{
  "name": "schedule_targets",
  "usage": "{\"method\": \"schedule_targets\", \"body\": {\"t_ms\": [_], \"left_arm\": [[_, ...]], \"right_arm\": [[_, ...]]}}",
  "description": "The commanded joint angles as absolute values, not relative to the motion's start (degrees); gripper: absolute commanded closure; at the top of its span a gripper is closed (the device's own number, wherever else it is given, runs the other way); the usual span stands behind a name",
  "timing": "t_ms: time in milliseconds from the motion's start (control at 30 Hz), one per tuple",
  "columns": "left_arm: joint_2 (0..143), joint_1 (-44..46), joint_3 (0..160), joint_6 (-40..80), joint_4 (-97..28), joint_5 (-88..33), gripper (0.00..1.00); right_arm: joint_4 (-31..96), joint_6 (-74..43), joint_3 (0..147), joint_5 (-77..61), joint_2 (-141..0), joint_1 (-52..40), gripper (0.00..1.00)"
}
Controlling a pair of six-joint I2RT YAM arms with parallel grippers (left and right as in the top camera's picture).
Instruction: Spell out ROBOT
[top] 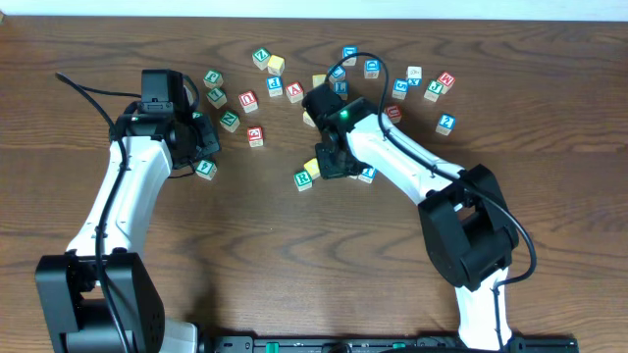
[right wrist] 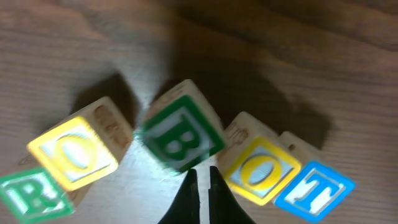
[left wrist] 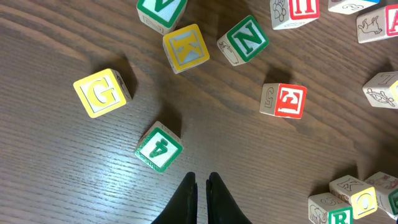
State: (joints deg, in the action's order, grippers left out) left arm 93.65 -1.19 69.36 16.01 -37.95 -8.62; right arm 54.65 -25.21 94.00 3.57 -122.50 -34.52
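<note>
In the right wrist view five cubes lie in a rough row: green R (right wrist: 28, 194), yellow O (right wrist: 74, 152), green B (right wrist: 180, 134), a second yellow O (right wrist: 258, 169) and blue T (right wrist: 314, 190). The B sits slightly behind the row, turned and blurred. My right gripper (right wrist: 203, 173) is shut and empty, its tips just in front of the B. From overhead that gripper (top: 337, 160) covers the row's middle, leaving R (top: 304, 179) and T (top: 367, 175) showing. My left gripper (left wrist: 201, 179) is shut on nothing, just past a green 4 cube (left wrist: 159, 147); overhead shows it (top: 206, 152) at the left.
Loose cubes lie scattered behind the row: a yellow G (left wrist: 101, 93), yellow K (left wrist: 186, 48), green N (left wrist: 244, 40) and red E (left wrist: 284, 99). More red, blue and green cubes (top: 422, 88) spread across the back. A black cable (top: 93, 90) trails at the left.
</note>
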Motion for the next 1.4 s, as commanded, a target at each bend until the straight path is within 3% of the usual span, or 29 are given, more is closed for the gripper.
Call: {"method": "schedule_targets", "body": {"t_ms": [0, 600, 1367], "left_arm": [[94.4, -1.2, 69.5, 15.0, -38.0, -7.9, 0.92], [94.4, -1.2, 69.5, 15.0, -37.9, -7.9, 0.92], [94.4, -1.1, 69.5, 15.1, -37.9, -7.9, 0.92]], "right_arm": [[54.4, -26.1, 93.1, 5.0, -122.0, -33.4, 0.97], [48.9, -25.8, 92.9, 6.1, -122.0, -32.6, 0.98], [39.8, -15.0, 92.9, 0.4, -125.5, -32.6, 0.95]]}}
